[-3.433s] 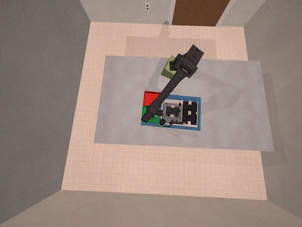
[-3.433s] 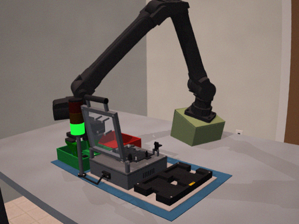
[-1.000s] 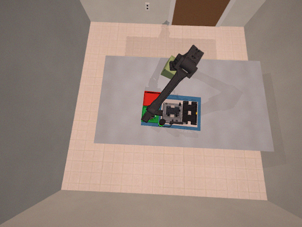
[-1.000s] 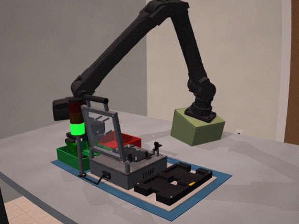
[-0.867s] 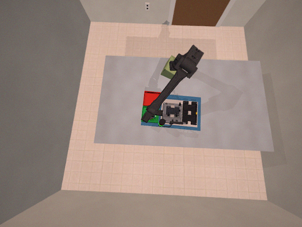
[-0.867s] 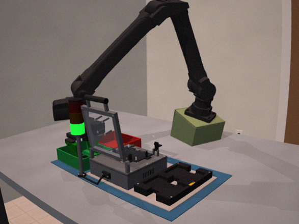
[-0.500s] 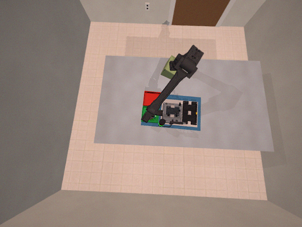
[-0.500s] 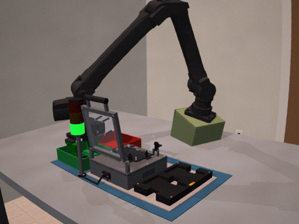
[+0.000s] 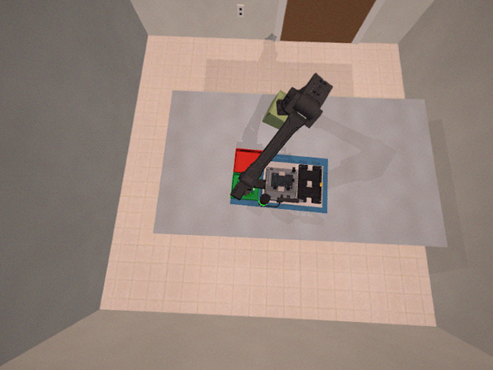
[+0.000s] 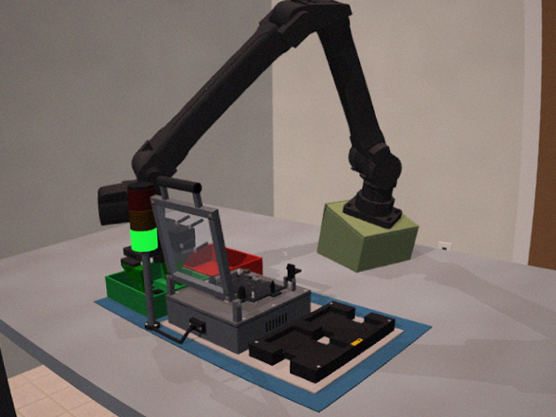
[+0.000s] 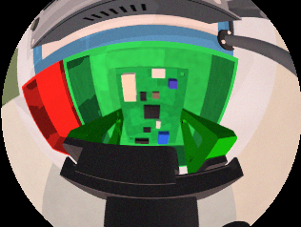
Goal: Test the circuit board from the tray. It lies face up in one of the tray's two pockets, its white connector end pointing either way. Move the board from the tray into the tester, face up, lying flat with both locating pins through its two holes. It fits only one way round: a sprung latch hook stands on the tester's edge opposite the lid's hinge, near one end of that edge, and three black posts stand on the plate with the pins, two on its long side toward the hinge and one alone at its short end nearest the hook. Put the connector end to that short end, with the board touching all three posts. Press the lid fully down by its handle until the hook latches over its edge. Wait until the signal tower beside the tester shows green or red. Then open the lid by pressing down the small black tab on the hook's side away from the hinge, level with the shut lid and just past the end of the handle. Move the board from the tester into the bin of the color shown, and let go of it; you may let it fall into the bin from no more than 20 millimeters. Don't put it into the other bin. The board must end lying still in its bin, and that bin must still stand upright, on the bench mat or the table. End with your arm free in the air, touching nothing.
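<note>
My gripper (image 11: 151,113) points down into the green bin and is shut on the green circuit board (image 11: 150,105), which hangs between the fingers inside the bin. The board's chips and a pale patch face the wrist camera. In the side view the gripper (image 10: 135,266) sits low in the green bin (image 10: 132,288), partly hidden by the signal tower (image 10: 142,219), whose lowest lamp glows green. The tester (image 10: 238,308) stands with its clear lid (image 10: 193,245) raised and its plate bare. From above, the arm's end (image 9: 242,189) covers the green bin.
The red bin (image 10: 229,261) stands right behind the green one; it also shows in the wrist view (image 11: 47,105). The black tray (image 10: 323,340) lies empty on the blue mat (image 10: 328,383). The arm's olive base block (image 10: 365,239) stands at the back.
</note>
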`<state>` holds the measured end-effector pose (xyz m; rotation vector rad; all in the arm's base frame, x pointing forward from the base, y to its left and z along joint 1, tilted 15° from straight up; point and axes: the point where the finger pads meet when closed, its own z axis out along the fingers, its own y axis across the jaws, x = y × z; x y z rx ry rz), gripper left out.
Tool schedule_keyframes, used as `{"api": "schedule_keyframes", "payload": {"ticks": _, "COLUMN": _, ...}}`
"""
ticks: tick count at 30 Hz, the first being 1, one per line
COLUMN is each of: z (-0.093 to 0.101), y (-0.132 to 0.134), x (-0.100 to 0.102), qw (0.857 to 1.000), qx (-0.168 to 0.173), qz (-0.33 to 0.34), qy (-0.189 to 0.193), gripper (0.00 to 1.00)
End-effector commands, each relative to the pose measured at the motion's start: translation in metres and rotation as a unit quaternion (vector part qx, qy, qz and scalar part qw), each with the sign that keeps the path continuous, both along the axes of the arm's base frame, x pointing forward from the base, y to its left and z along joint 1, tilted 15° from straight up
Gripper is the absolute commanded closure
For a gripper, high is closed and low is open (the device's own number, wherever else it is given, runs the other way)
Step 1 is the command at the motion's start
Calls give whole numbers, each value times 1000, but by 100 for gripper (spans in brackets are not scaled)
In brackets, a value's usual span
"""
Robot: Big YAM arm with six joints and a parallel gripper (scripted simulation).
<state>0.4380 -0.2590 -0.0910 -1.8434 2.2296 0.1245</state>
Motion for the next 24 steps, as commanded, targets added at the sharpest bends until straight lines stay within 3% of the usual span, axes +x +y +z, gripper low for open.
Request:
{"api": "schedule_keyframes", "payload": {"ticks": 1, "z": 10, "y": -1, "x": 7, "qw": 1000, "qx": -8, "qz": -3, "qy": -14, "gripper": 28}}
{"api": "schedule_keyframes", "payload": {"ticks": 24, "z": 4, "y": 1, "x": 6, "qw": 1000, "qx": -5, "qz": -3, "qy": -10, "gripper": 28}}
